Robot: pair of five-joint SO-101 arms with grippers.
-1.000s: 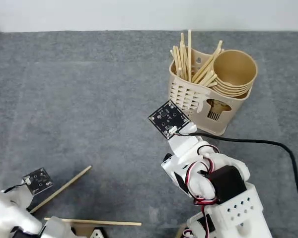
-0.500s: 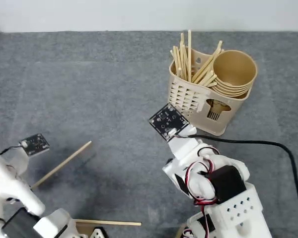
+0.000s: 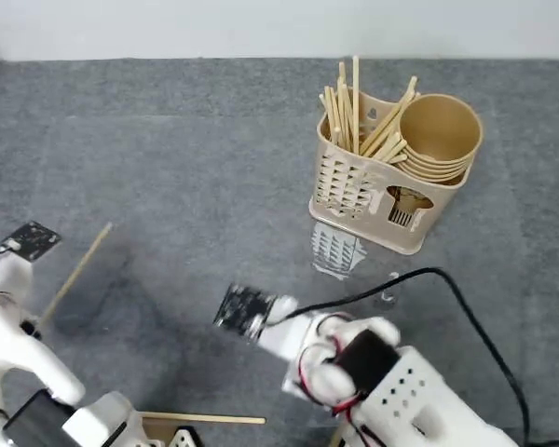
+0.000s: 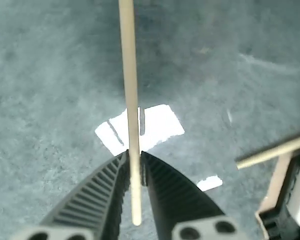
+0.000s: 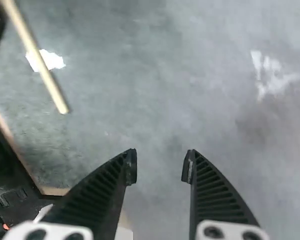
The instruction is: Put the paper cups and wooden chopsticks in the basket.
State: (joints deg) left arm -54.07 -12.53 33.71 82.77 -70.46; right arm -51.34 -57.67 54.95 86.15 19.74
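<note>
Since the left pincer (image 4: 132, 170) is clamped on a wooden chopstick (image 4: 129, 90) right near its end, most of the stick poking out ahead of it, I'd guess it's light and stiff but smooth enough to swivel, so gripping nearer the middle seems safer. The right pincer (image 5: 160, 167) hangs open and empty, and the basket (image 3: 391, 200) sits well away from the left one.

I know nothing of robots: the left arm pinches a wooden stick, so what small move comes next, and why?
Probably carry it toward the beige slotted plastic basket: the left hand is shut on the thin wooden chopstick, and that basket already holds other chopsticks and stacked paper cups.
</note>
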